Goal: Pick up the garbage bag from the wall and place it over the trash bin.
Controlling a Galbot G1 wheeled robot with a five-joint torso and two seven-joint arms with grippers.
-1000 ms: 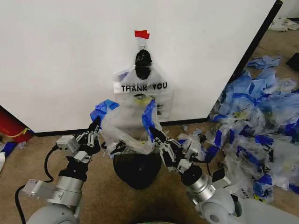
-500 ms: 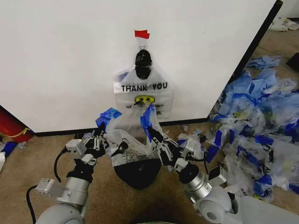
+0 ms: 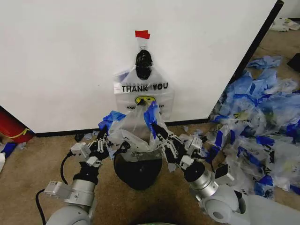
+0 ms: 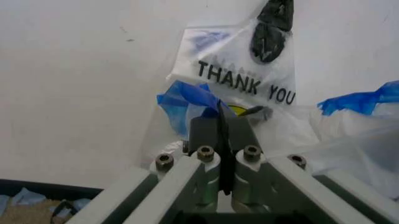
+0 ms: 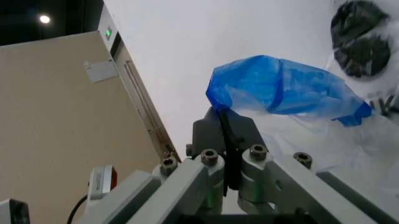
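Trash bin: I see the black mesh trash bin [image 3: 138, 172] on the brown floor [image 3: 28, 168], right in front of the wall [image 3: 61, 61]. Only its dark side shows under the plastic. I cannot see what is inside it.

Garbage bag: the garbage bag [image 3: 136, 136] I am holding is clear with blue handles. It hangs open just above the trash bin, and its bottom edge reaches the bin's rim. It is stretched between my two claws.

Other bag: one more clear bag [image 3: 144, 91] with "THANK YOU" and a yellow smiley hangs on the wall, from a black hook [image 3: 143, 58] under a bit of red tape [image 3: 142, 33].

Left claw: my left claw [image 3: 104, 140] is pressed together on the bag's left blue handle [image 4: 187, 100]. In the left wrist view the two fingers [image 4: 206, 135] meet with plastic between them.

Right claw: my right claw [image 3: 157, 133] is pinching the right blue handle [image 5: 281, 88], its fingers [image 5: 209, 135] tight together.

Arms: both arms reach forward and up from the bottom of the head view, one on each side of the trash bin, with the claws near each other at the bag's top.

Around: a big pile of blue and clear bags [image 3: 262, 122] lies on the floor to my right. A red thing [image 3: 11, 126] sits at the far left by the wall.
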